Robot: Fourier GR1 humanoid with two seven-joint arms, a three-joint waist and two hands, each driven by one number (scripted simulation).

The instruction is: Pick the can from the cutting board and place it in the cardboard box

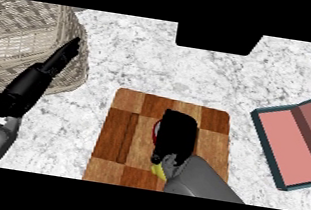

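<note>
Reaching in from the lower edge, the grey right forearm is ending in the right hand (177,135), which is lying lengthwise over the can (157,128) on the board (120,137). Its fingers seem to be curling round the can, hiding all but a red sliver at the hand's left side. The can is sitting mid-board, on wood laid in light and dark checks. The box (298,143), pink inside with teal walls, is lying open to the right of the hand, well apart across the speckled stone worktop (143,59); the right hand is by far the nearer one to it. Farther left, the left hand (55,60) is resting over the woven basket (11,40), its fingers held straight and holding nothing.
</note>
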